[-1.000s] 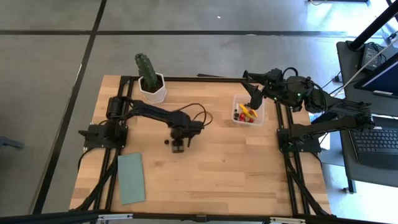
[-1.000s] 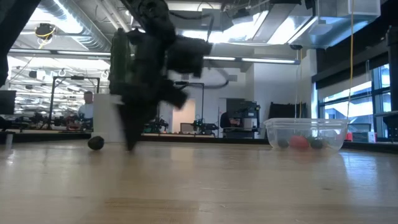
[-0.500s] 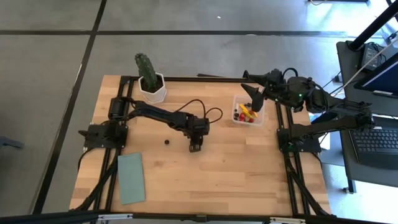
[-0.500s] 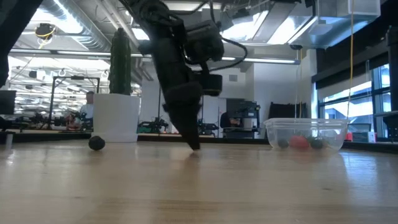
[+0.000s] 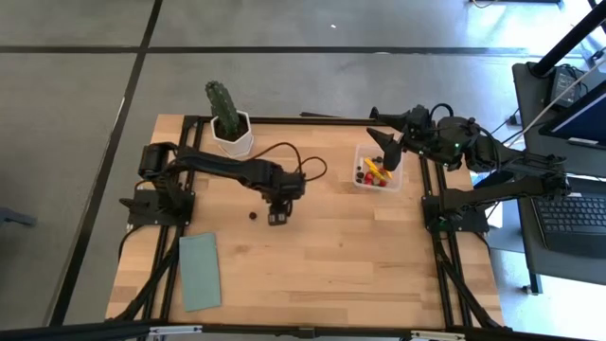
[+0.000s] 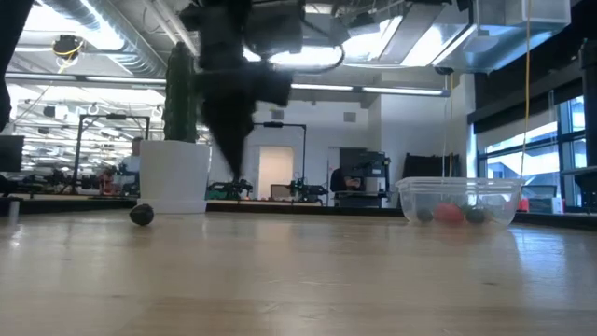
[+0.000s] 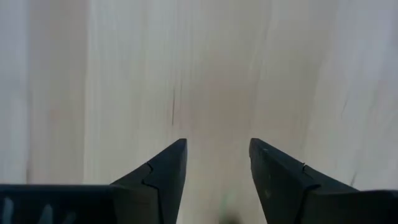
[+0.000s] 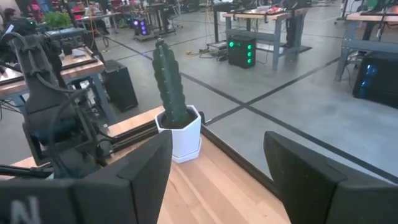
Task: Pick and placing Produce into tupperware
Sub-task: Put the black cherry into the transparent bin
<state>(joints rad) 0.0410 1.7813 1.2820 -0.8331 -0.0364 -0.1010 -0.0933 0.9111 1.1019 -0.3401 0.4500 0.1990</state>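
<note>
A single dark round berry (image 5: 253, 215) lies on the wood, seen at table height too (image 6: 142, 215). My left gripper (image 5: 277, 217) hangs just to the right of it, open, its fingers (image 7: 163, 172) pointing down over bare wood and raised off the table (image 6: 239, 179). The clear tupperware (image 5: 377, 169) stands by the table's right edge with red, yellow and dark produce (image 5: 374, 171) in it; the low view shows it as well (image 6: 459, 201). My right gripper (image 5: 383, 144) waits open above the tupperware's far side.
A green cactus in a white hexagonal pot (image 5: 231, 131) stands at the far left of the table and shows ahead of the right wrist (image 8: 181, 133). A flat green pad (image 5: 200, 271) lies at the near left. Bare wood (image 5: 360, 256) spreads over the middle and near right.
My left gripper went from beside the berry toward the table's right with its tips down at the wood, then came back leftward and rose off the table. The berry stayed where it was. My right arm kept still.
</note>
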